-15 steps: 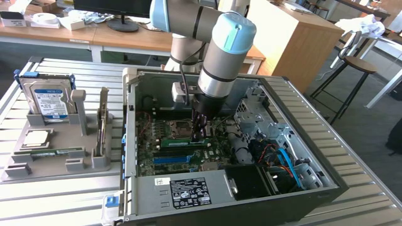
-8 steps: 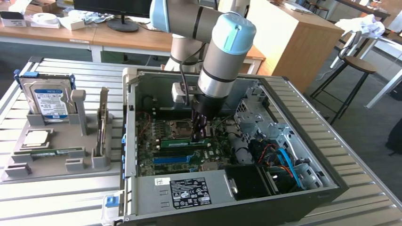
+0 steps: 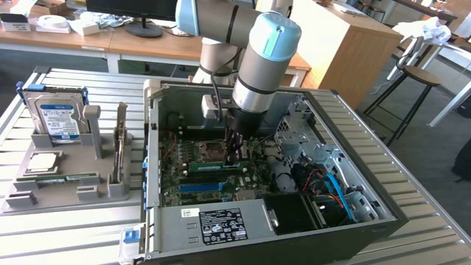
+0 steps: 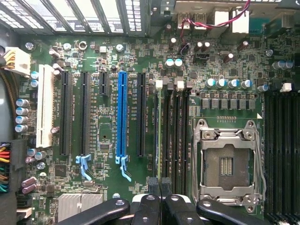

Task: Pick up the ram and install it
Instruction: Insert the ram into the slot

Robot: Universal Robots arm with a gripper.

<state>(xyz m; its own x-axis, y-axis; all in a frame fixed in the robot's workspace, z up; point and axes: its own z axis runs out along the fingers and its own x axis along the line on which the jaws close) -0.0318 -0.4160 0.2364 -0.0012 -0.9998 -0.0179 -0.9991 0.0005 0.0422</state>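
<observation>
Gripper (image 4: 161,187) jaws are seen clenched together over one end of the ram (image 3: 217,164), which is stood on edge in a motherboard (image 4: 105,133) slot, apparently to be pressed home beside the CPU socket (image 4: 227,161).

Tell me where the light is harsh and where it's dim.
Exterior view: the slatted table is washed bright, while the computer case interior sits in shade. Wrist view: the motherboard is evenly lit, without glare; the gripper shows dark.
</observation>
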